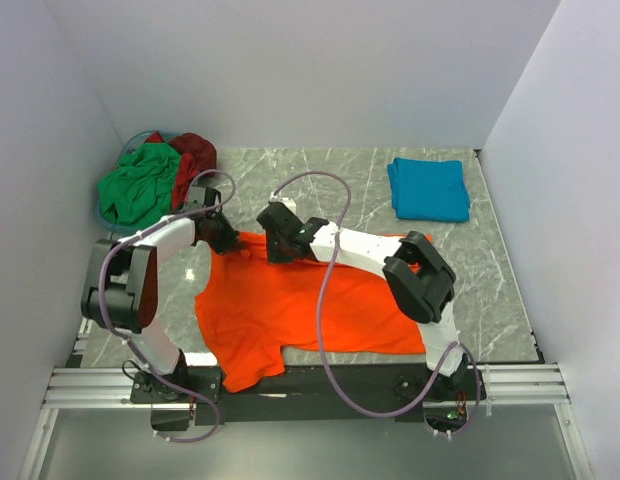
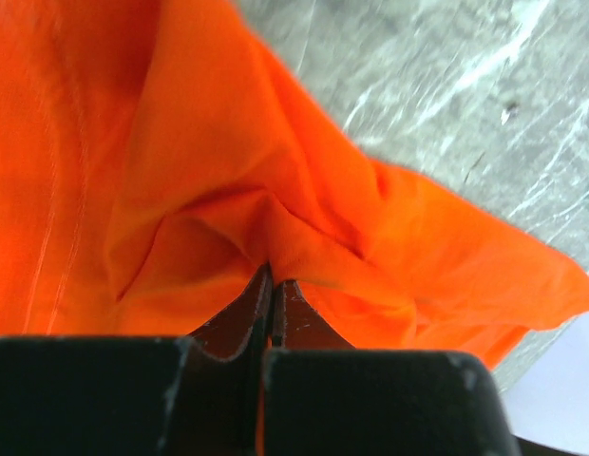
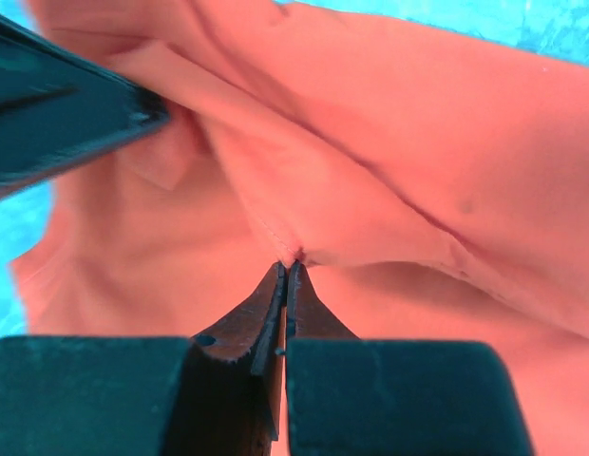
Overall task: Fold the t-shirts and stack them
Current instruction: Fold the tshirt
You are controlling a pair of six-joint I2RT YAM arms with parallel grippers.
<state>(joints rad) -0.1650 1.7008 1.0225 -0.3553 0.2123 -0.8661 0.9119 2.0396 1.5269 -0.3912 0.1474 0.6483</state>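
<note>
Lying spread on the grey marble-patterned table (image 1: 350,180), the orange t-shirt (image 1: 290,310) is draping one corner over the near edge. Left gripper (image 2: 273,271) is pinching a bunched fold at the shirt's far left edge, jaws closed on cloth. Right gripper (image 3: 287,261) is clamping the far edge just beside it. Teal t-shirt (image 1: 428,188) is sitting folded at far right. Green t-shirt (image 1: 138,188) and dark red t-shirt (image 1: 195,155) are lying crumpled in a blue basket (image 1: 133,140) in the far left corner. White walls (image 1: 310,70) are enclosing three sides.
</note>
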